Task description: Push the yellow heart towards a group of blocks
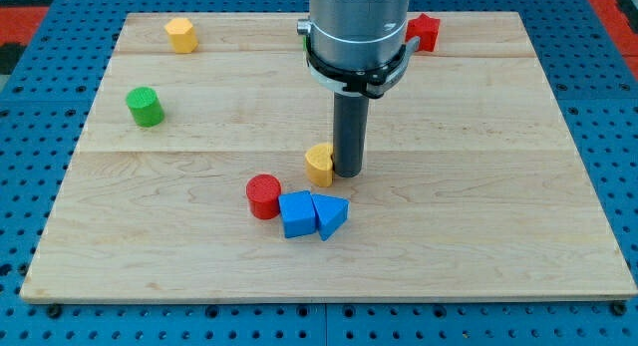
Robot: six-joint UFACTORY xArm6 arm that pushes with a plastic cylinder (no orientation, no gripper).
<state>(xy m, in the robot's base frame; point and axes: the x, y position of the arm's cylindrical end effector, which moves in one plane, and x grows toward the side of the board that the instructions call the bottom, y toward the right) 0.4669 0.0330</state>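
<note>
The yellow heart [319, 164] lies near the board's middle. My tip [349, 173] stands right beside it on its right, touching or nearly touching. Just below the heart sits a group of three blocks: a red cylinder [263, 196], a blue cube [296, 213] and a blue triangular block [330, 215], close together. The heart is a short gap above this group.
A yellow hexagonal block [180, 34] sits at the top left. A green cylinder [144, 107] is at the left. A red star-shaped block [424, 32] is at the top, partly behind the arm [357, 32]. The wooden board [518, 186] lies on a blue pegboard.
</note>
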